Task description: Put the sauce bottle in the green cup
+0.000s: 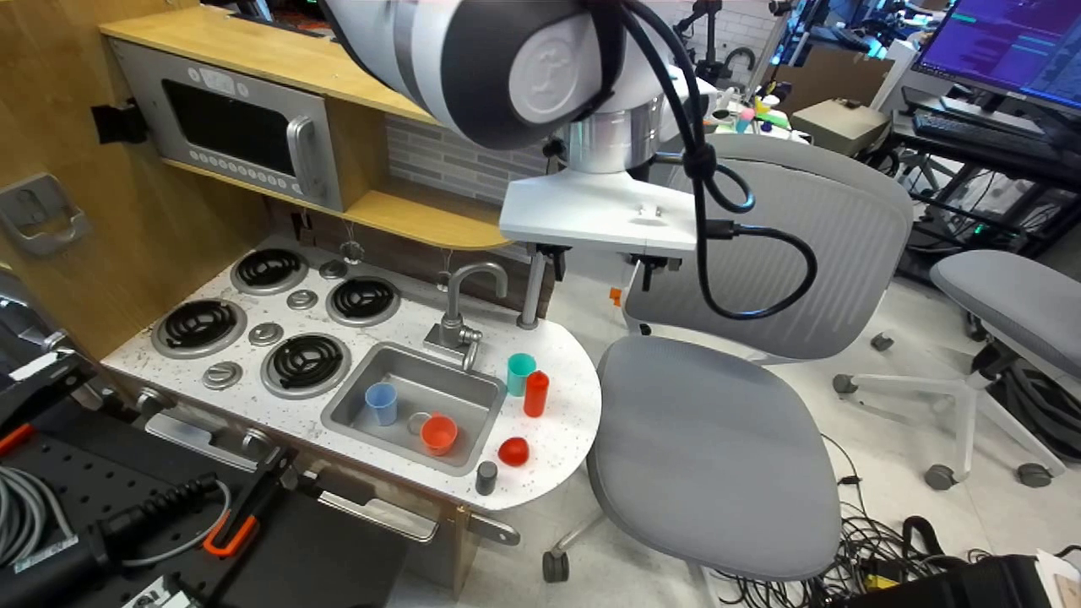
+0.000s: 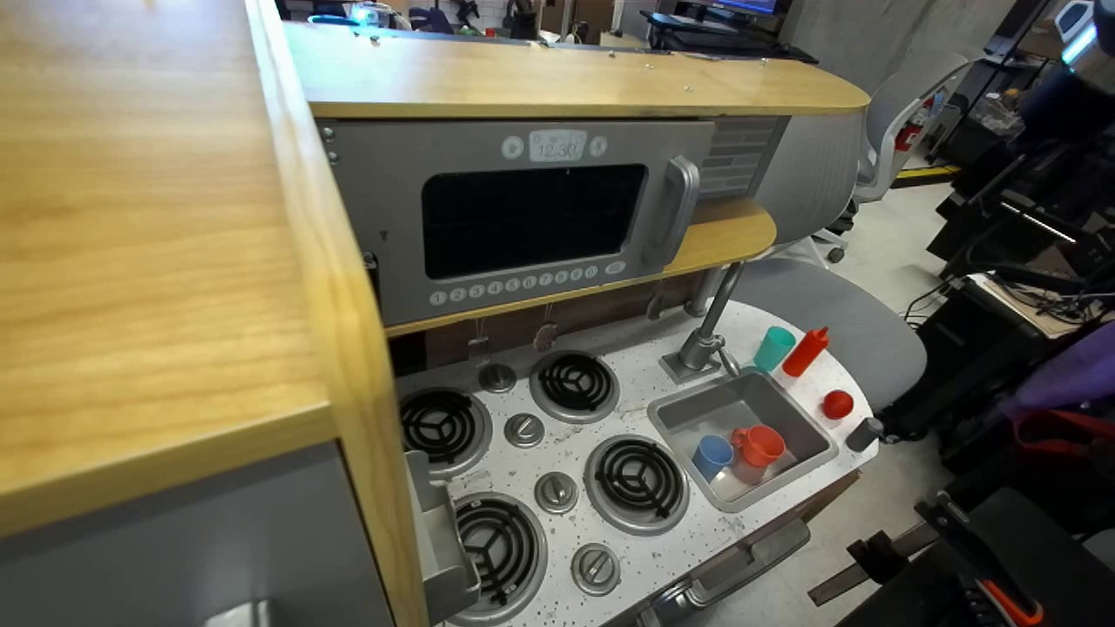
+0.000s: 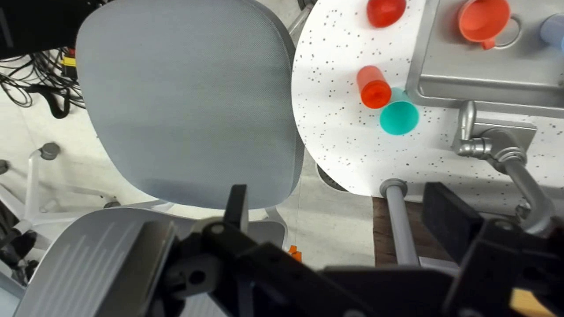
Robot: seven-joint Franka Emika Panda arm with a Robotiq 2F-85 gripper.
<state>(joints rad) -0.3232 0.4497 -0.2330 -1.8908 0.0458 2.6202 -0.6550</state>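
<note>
Standing bottle (image 2: pixel 802 355), nozzle (image 2: pixel 822 332) unclear in wrist view

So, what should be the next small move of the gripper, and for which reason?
Probably shift the open gripper across, above the sauce bottle, before lowering. It holds nothing, and in the wrist view the bottle shows beyond its tips, not between them. The green cup stands close beside the bottle, so lining up first seems safer.

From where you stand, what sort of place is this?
Likely a lab or office with a play kitchen in it: the sink looks toy-sized beside the office chair, and a computer screen is lit in the background.
</note>
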